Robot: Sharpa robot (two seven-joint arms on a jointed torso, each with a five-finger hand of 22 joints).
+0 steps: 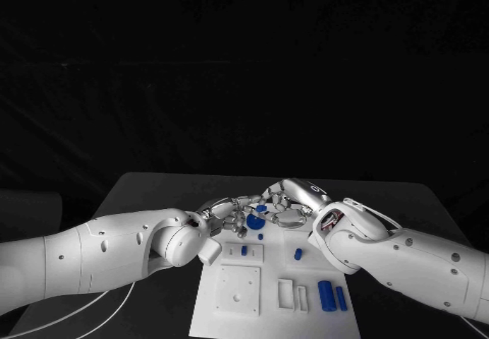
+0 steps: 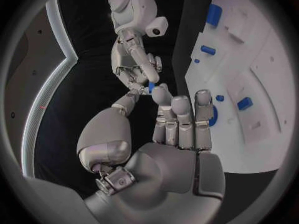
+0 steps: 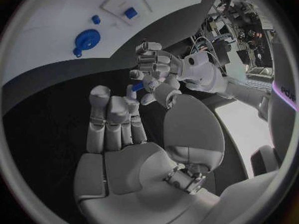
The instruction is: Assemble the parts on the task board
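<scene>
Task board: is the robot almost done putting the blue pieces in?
Not nearly. On the task board a blue gear sits flat and a small blue piece stands in a white block, so those may be placed. Right now the left hand and right hand meet above the board's far end around one small blue part. Two blue bars lie loose, waiting.

Left hand [image 1: 216,210] and right hand [image 1: 290,201] meet fingertip to fingertip above the table.
</scene>
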